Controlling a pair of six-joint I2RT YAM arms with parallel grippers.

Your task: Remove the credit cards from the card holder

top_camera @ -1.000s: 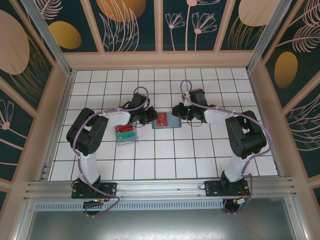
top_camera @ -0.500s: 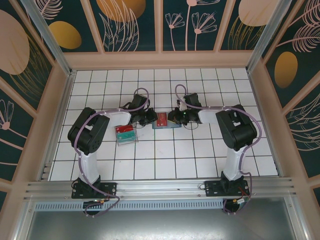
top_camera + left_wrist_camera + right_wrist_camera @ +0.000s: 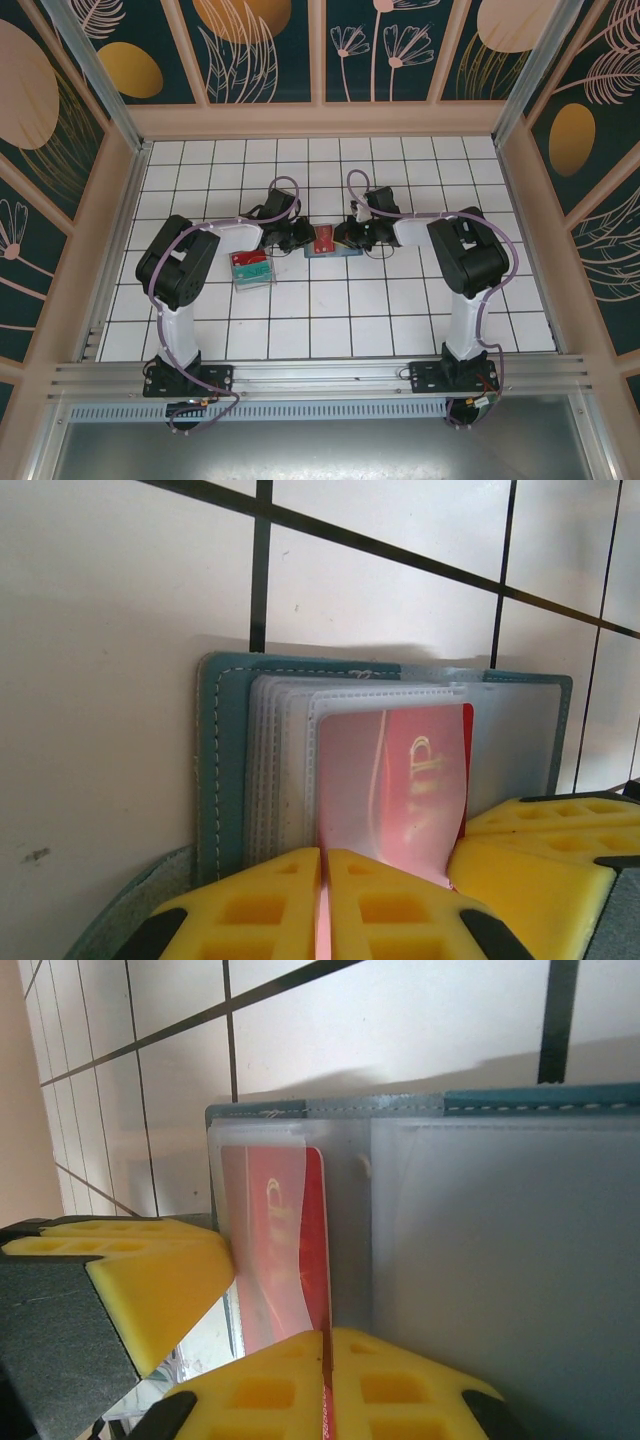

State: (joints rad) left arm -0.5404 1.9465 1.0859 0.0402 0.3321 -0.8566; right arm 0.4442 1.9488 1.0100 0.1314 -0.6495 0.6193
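Table [image 3: 420, 330], white tiles; work sits mid-table, well clear of every edge.

Left hand [image 3: 322, 880]: fingers pressed together on the open card holder [image 3: 225, 760], clamping its clear sleeves [image 3: 285, 770]. Whether it nips the card too is hard to tell.

Right hand [image 3: 326, 1355]: pressed together on the edge of the red card [image 3: 410, 780], which sits in the front sleeve.

Clear tray [image 3: 252, 270] lies near the holder, towards the near-left corner.

Risks:
- If the left clamp catches the card, a pull drags the whole holder or bends the card.
- The thin-edge pinch may slip.
- The sleeve may lift with the card.

Count: two hands, one tray, one holder, one red card in the holder.
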